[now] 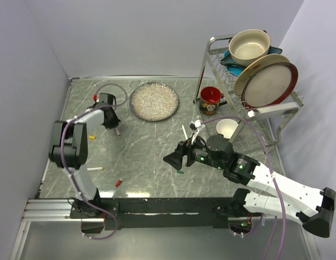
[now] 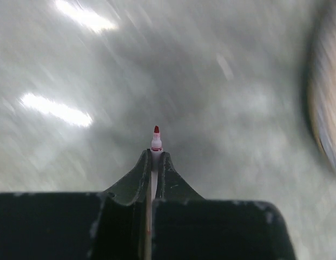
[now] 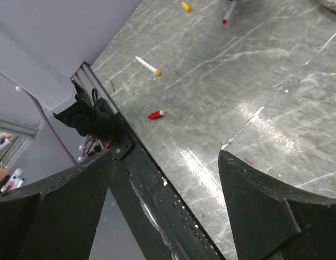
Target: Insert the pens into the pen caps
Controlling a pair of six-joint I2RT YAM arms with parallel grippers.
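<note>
Grey marbled table [image 1: 151, 151] below, red-tip pen [image 2: 156, 140] nipped in L gripper [image 2: 155, 158] far-left, prob. light, stiff, slick, so hold mid-barrel w/ tip free; red cap [image 1: 119, 182] nr front edge; R gripper [image 3: 166, 154] gaping, empty.

table [image 1: 151, 146]: marbled, glossy | rack [image 1: 270, 110]: shiny metal | left pincer [image 2: 155, 155]: matt black, scuffed | pen [image 2: 156, 143]: white plastic

L fingers [image 2: 136, 179], red-tip pen [image 2: 156, 142] jutting past tips: bare table [image 2: 76, 162] ahead & left, plate [image 2: 324, 108] rim close on right. R fingers [image 3: 259, 211] spread: table ahead open exc. red cap [image 3: 155, 114], yellow-tip pen [image 3: 147, 66].
</note>
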